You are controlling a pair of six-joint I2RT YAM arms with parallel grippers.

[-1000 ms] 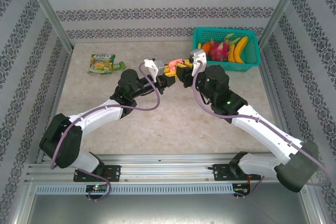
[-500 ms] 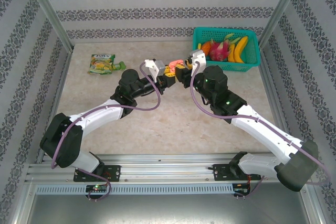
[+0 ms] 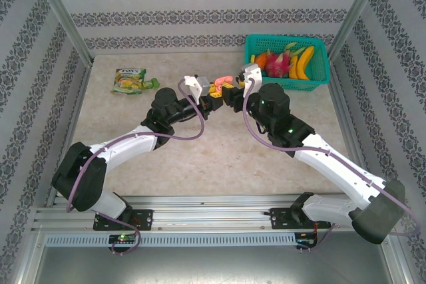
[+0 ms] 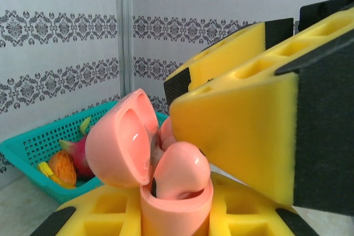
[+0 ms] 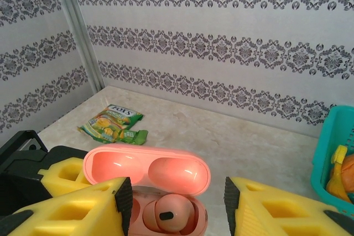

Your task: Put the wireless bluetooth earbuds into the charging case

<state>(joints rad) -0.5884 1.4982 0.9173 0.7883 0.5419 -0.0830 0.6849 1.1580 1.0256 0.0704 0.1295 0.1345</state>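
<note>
My left gripper [image 4: 176, 220] is shut on a pale pink charging case [image 4: 177, 208] and holds it upright above the table, its lid [image 4: 119, 142] swung open. One pink earbud [image 4: 180, 169] sits in the case's near slot. A second pink rounded shape [image 4: 165, 131] lies behind it, partly hidden. My right gripper [image 5: 174, 208] hangs open right over the case, its yellow fingers [image 5: 72, 208] on either side and holding nothing. The right wrist view looks down on the open lid [image 5: 146, 169] and the seated earbud [image 5: 168, 214]. From above, both grippers meet at the case [image 3: 223, 83].
A teal basket [image 3: 321, 74] of toy fruit stands at the back right, close behind the right gripper. A green candy packet [image 3: 131, 81] lies at the back left. Patterned walls and metal posts enclose the table.
The right gripper's jaws have spread apart over the case. Both grippers and the case have stayed in about the same place.
</note>
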